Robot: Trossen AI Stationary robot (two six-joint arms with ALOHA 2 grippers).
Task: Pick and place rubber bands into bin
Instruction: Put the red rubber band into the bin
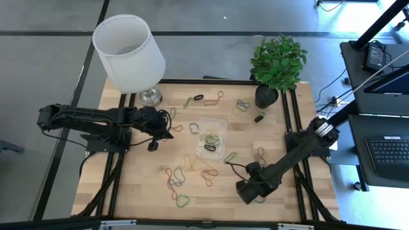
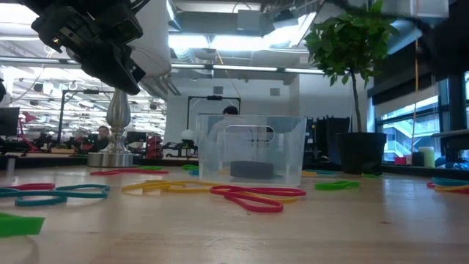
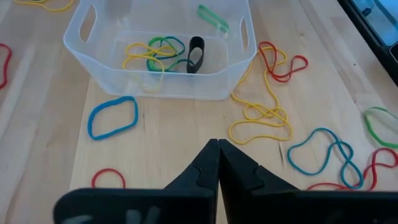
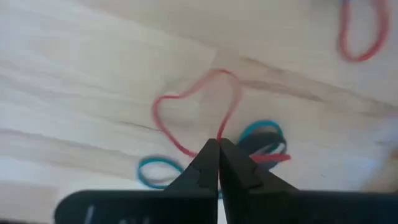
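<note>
The clear plastic bin (image 1: 212, 135) (image 2: 253, 150) (image 3: 161, 56) stands mid-table with yellow, green and black rubber bands (image 3: 163, 53) lying in it. Many coloured rubber bands (image 1: 192, 172) lie flat on the wood around it. My left gripper (image 1: 160, 137) (image 3: 218, 144) is shut and holds nothing. It hovers left of the bin, above the table (image 2: 95, 44). My right gripper (image 1: 246, 190) (image 4: 219, 143) is near the table's front right, shut on a red rubber band (image 4: 199, 102), with blue bands (image 4: 155, 169) close by. My right gripper pinches the red rubber band at one end of its loop (image 4: 222, 132), between the two fingertips. The rest of the loop spreads out ahead of the fingers over the wood. A short red piece (image 4: 271, 158) shows beside one finger. Whether the band is lifted clear, I cannot tell.
A white lampshade on a metal foot (image 1: 130, 51) stands at the far left. A potted plant (image 1: 268, 94) stands at the far right, with a small black clip (image 1: 259, 117) in front of it. Black rails (image 1: 300, 191) run along the table's sides.
</note>
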